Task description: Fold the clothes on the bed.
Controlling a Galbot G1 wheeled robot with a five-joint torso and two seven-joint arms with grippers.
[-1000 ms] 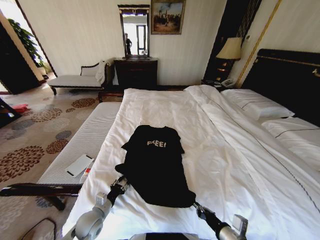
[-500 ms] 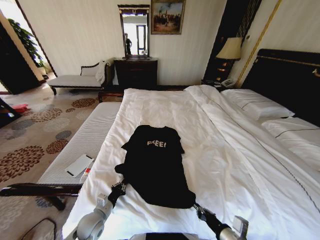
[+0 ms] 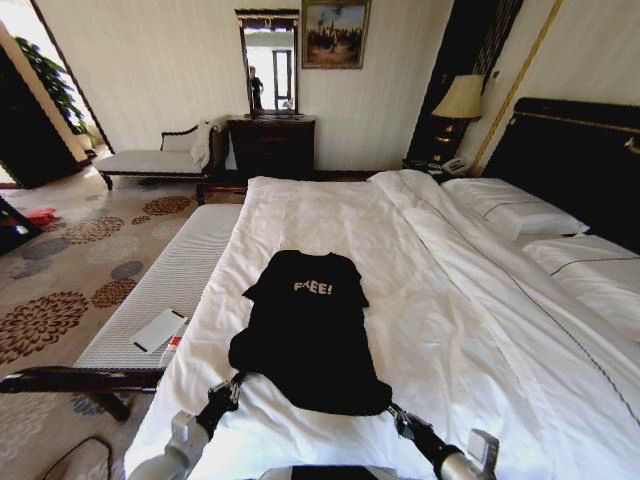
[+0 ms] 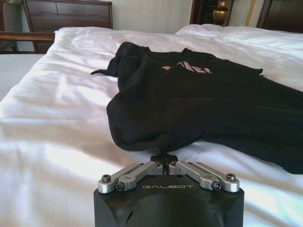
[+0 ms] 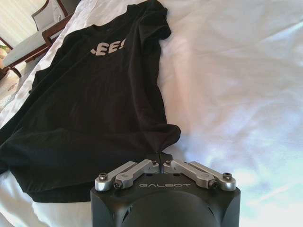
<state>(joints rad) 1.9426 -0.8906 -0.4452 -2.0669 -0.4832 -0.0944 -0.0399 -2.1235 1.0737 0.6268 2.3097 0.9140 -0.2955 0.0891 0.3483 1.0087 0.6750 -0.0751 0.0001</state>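
Left pincer [image 4: 163, 158] and right pincer [image 5: 161, 157] each clench T-shirt [image 3: 305, 330] hem corners

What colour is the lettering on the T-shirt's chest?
White, on the black T-shirt; clearest in the head view.

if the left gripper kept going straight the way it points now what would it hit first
The black T-shirt: the left gripper is already shut on its hem corner, so it would likely push into the bunched fabric, with the bed beneath.

The white-sheeted bed [image 3: 330, 215] carries 1 black T-shirt [image 3: 308, 330] — 2 pillows [image 3: 520, 215] at its head.
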